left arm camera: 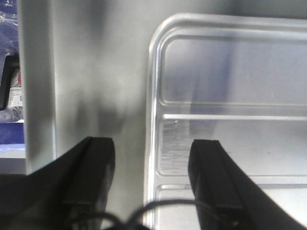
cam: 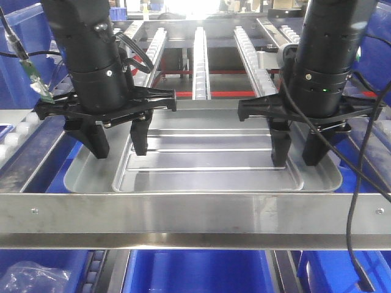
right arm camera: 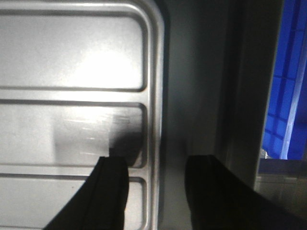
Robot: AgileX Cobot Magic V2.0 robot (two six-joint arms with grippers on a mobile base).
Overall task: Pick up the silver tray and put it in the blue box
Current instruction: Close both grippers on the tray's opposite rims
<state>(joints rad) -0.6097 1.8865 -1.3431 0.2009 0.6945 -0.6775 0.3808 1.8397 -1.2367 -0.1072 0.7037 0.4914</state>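
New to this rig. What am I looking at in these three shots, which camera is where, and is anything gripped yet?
It is a two-armed robot. The wide view looks forward over the whole scene; the other two come from a camera on each wrist, looking down past the fingers. A silver tray lies behind a steel rail, with roller tracks beyond. The left gripper straddles the tray's left rim, the right gripper its right rim. Both are open, one finger inside the tray and one outside, so nothing is held yet. The blue box appears to sit below the rail.
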